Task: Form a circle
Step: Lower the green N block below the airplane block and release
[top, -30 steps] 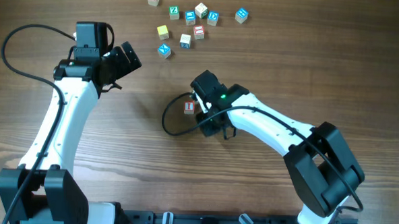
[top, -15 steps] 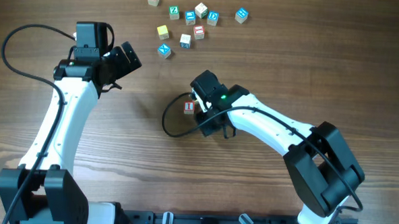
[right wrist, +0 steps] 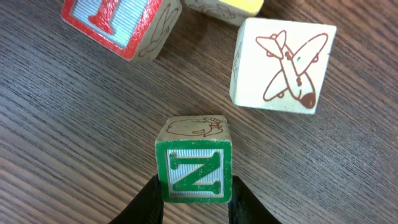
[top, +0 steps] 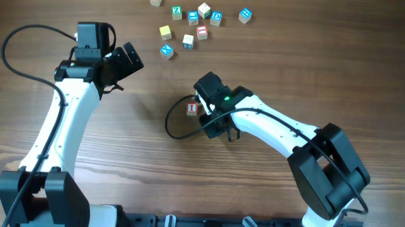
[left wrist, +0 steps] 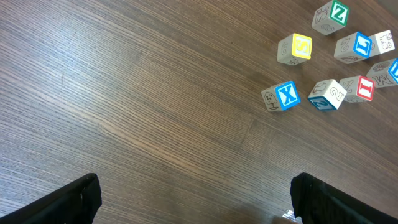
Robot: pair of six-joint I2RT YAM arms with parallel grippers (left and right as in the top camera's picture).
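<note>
The right pincer [right wrist: 194,208] pinches the green N cube [right wrist: 194,168] by its sides, with the red I cube [right wrist: 115,22] and a pale airplane cube [right wrist: 281,62] near it on the counter [right wrist: 74,137]. This circle [top: 192,107] sits mid-counter, mostly hidden beneath that arm from overhead, well apart from the loose cubes [top: 188,40]. The left pincer [left wrist: 196,202] hangs spread wide.

In the right wrist view we read a green Z, or a sideways N, on the near green-edged cube [right wrist: 193,171] and a red I on the red-edged cube [right wrist: 112,18] far left. In the left wrist view, far right, we read X on the blue-edged cube [left wrist: 287,95], Z on the green-lettered cube [left wrist: 339,12] and 2 on the pale cube [left wrist: 336,94].
</note>
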